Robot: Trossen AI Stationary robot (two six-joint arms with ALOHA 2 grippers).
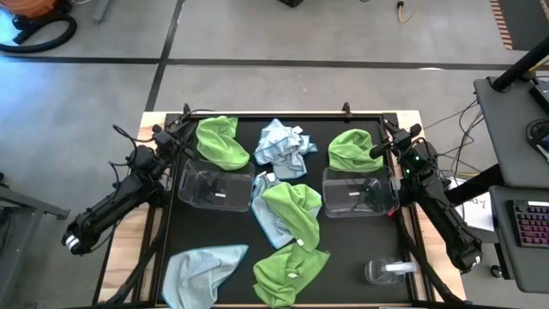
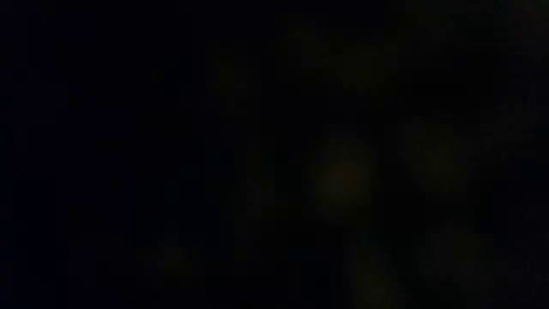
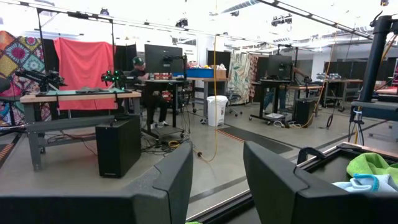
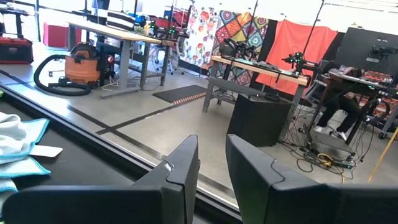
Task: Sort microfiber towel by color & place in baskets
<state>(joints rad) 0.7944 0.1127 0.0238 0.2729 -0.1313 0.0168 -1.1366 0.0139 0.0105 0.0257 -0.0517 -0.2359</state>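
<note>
Lime green and pale blue microfiber towels lie spread over the black mat. Green ones are at the far left [image 1: 221, 142], far right [image 1: 353, 150], middle [image 1: 294, 210] and near edge [image 1: 290, 268]. Blue ones are at the far middle [image 1: 283, 148], under the middle green one [image 1: 264, 215] and at the near left [image 1: 202, 268]. Two clear baskets stand left [image 1: 216, 184] and right [image 1: 358, 190]. My left gripper [image 3: 217, 180] is open at the table's far left corner, holding nothing. My right gripper [image 4: 211, 174] is at the far right corner with a narrow empty gap. Both point out past the table's far edge.
A small clear round container [image 1: 390, 270] lies at the mat's near right. The mat has a raised black frame [image 1: 274, 114]. The low view is dark and shows nothing. Beyond the table are benches, a black box on the floor and a seated person.
</note>
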